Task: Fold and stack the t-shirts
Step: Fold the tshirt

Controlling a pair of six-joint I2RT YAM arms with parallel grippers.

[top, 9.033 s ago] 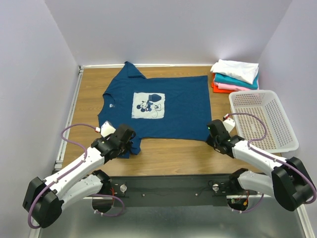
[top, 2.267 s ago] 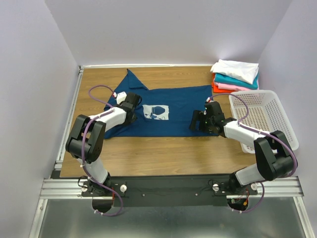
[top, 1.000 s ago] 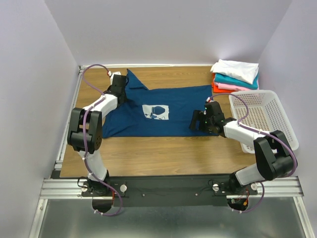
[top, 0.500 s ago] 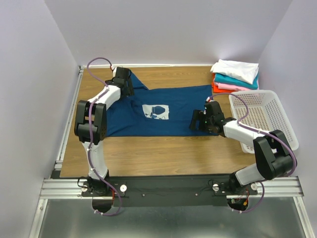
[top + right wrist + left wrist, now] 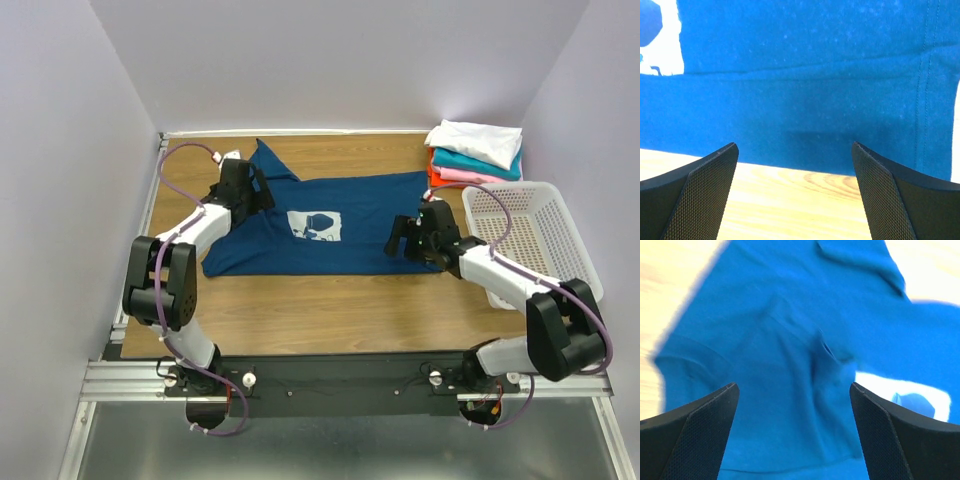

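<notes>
Folding of the navy t-shirt [image 5: 330,225] looks midway: doubled over on the worktop [image 5: 330,310], it lies beneath left fingers [image 5: 695,437] and right fingers [image 5: 690,200], both spread apart, empty, needing an edge to pinch next

You have the tee [image 5: 340,250] lying mid-counter [image 5: 330,300]. The stack [image 5: 474,150] sits at two o'clock in the far corner, with the basket [image 5: 515,187] just before it at three. Your left claw [image 5: 258,190] is over the tee's ten o'clock part and your right claw [image 5: 398,240] over its three o'clock edge.
</notes>
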